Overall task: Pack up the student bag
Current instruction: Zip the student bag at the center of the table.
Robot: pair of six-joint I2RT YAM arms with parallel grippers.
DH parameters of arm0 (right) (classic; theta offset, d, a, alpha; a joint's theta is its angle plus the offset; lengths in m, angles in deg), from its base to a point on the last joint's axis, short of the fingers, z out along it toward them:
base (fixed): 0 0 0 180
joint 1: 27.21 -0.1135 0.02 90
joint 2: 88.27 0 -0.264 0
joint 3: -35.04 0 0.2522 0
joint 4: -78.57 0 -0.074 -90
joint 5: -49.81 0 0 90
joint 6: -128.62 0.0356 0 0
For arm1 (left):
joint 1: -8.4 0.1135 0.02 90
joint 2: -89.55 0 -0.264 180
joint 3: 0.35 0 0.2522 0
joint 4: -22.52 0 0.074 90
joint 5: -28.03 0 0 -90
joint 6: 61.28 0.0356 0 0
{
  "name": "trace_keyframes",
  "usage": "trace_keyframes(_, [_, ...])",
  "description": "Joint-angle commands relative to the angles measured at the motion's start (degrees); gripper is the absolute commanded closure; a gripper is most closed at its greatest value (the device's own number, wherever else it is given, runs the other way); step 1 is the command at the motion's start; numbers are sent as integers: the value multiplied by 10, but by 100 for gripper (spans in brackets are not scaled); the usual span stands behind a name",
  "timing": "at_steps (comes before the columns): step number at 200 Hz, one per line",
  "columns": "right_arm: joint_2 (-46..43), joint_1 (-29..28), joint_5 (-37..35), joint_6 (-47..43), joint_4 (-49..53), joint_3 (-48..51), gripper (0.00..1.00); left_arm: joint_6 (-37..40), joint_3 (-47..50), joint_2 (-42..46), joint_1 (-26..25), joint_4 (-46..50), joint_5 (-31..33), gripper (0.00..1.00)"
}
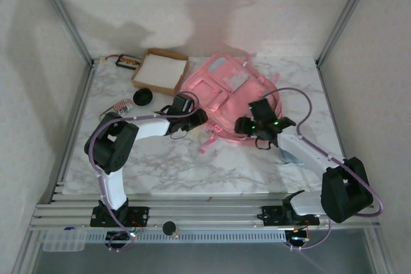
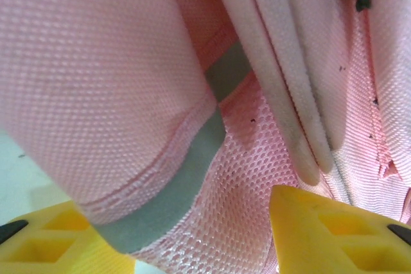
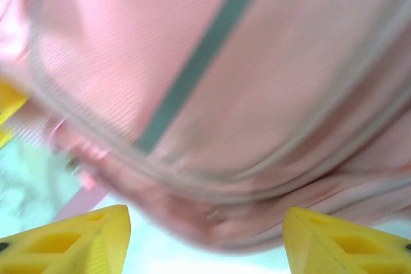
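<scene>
Camera overhead: student bag (image 1: 225, 91) lies far-centre on table (image 1: 192, 165). My left claw (image 1: 196, 117) and right claw (image 1: 248, 124) flank its near edge, probably to spread it open.
Left wrist: jaws apart, bag fold between.
Right wrist: jaws unclenched, blurred bag just beyond.

Large soft pink fabric backpack (image 3: 212, 81) blurred at the right wrist, near edge hidden under both arms from above, left gripper (image 2: 173, 200) with yellow fingers (image 2: 334, 229) cut off below, grip unclear, small orange-and-black far-corner item (image 1: 128, 61) unidentifiable.
</scene>
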Motion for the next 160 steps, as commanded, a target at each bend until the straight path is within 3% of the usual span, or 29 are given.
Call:
trace_keyframes(1, [39, -81, -42, 60, 56, -27, 35, -8, 15, 31, 8, -17, 13, 46])
trace_keyframes(18, [106, -145, -78, 82, 71, -75, 35, -9, 25, 39, 9, -26, 9, 46])
trace_keyframes(41, [188, -181, -80, 100, 54, -132, 38, -14, 36, 41, 12, -41, 6, 46])
trace_keyframes(68, [238, -181, -52, 112, 0, -165, 51, -13, 45, 41, 17, -61, -3, 45])
trace_keyframes(120, [280, -176, -75, 136, -41, -160, 60, -11, 51, 28, 25, -81, -12, 45])
trace_keyframes(160, [292, -168, -86, 137, -55, -151, 61, -13, 53, 13, 26, -92, -16, 45])
